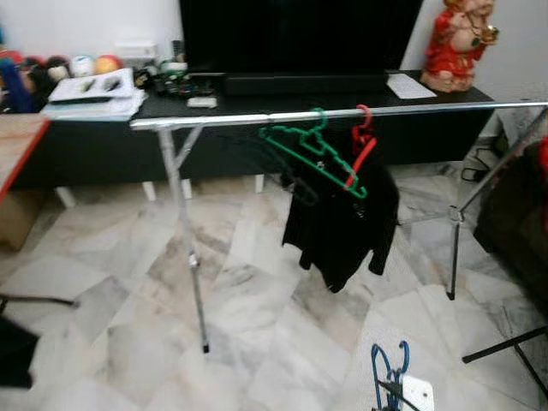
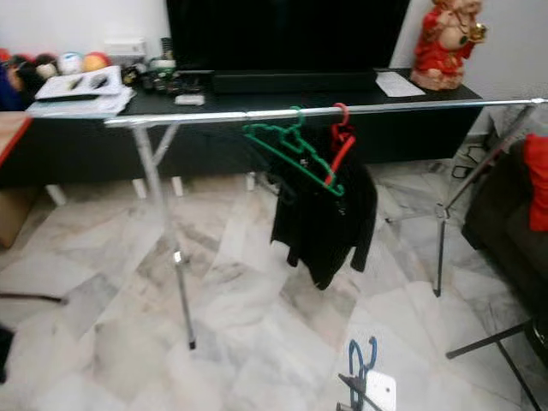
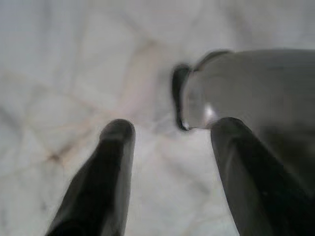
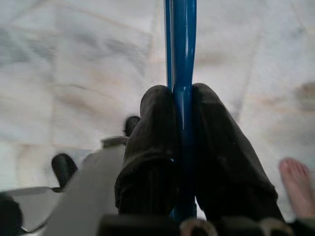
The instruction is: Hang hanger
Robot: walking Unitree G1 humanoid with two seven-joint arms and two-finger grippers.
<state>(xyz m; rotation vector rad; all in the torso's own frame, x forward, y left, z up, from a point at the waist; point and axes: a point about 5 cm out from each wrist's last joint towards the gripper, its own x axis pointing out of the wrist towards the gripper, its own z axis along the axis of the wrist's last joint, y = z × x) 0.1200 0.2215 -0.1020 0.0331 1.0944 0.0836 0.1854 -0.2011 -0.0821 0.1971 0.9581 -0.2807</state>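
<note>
A blue hanger [image 1: 390, 366] rises at the bottom of the head views, low in front of me. My right gripper [image 4: 182, 101] is shut on its blue bar [image 4: 181, 44], one finger pressed to each side. Ahead runs the silver rail [image 1: 257, 119] of a clothes rack. A green hanger [image 1: 313, 151] and a red hanger [image 1: 363, 142] hang on it, tilted, with a black garment [image 1: 341, 221] below them. My left gripper [image 3: 170, 135] is open over the marble floor with nothing between its fingers.
The rack's legs [image 1: 190, 257] stand on the marble floor, another leg [image 1: 453, 248] to the right. Behind it stands a black TV bench [image 1: 103, 145] with a red figurine [image 1: 455, 43]. A dark sofa [image 1: 522, 223] is at the right. A person's bare foot [image 4: 297, 183] is near my right gripper.
</note>
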